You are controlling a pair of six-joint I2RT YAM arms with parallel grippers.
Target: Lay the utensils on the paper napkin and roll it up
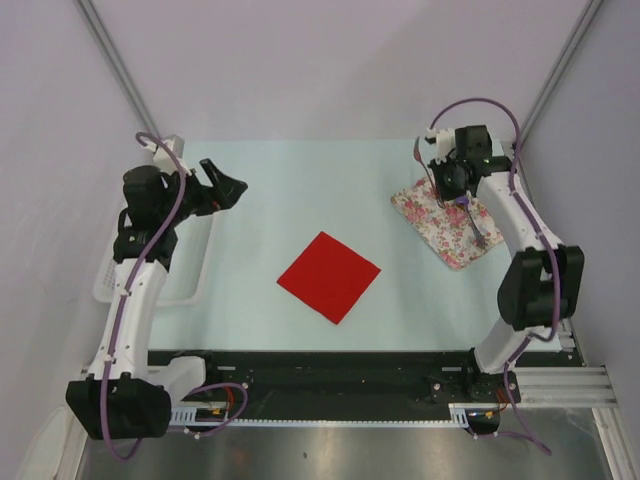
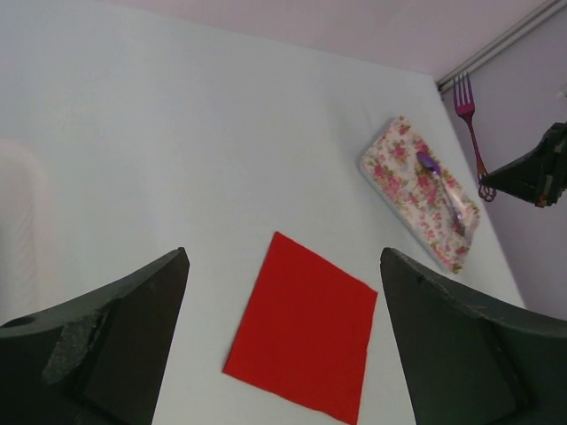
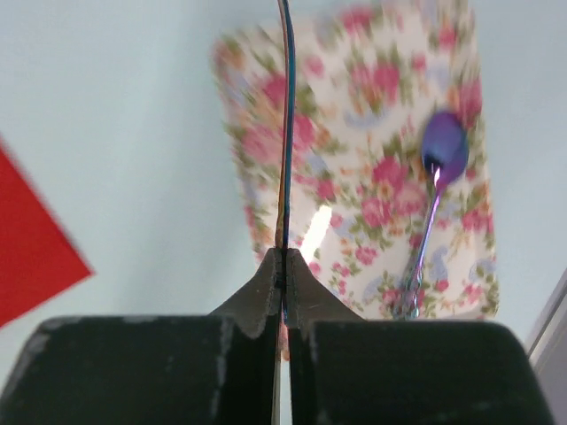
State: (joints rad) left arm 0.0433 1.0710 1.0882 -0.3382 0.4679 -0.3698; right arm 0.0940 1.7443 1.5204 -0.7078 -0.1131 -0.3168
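Observation:
The red paper napkin [image 1: 329, 276] lies flat mid-table and shows in the left wrist view [image 2: 306, 332] and at the left edge of the right wrist view [image 3: 31, 248]. My right gripper [image 1: 463, 200] is shut on the thin pink-purple fork [image 1: 477, 228], holding it in the air above the floral cloth; the fork shows edge-on between the jaws [image 3: 285, 133] and also in the left wrist view [image 2: 471, 133]. The spoon [image 3: 434, 190] lies on the floral cloth [image 3: 354, 106]. My left gripper [image 1: 228, 185] is open and empty, raised at the left, well away from the napkin.
The white floral cloth [image 1: 432, 215] lies at the back right under the right gripper. A white basket [image 1: 105, 285] stands at the table's left edge beside the left arm. Pale lilac walls close in on both sides and the back.

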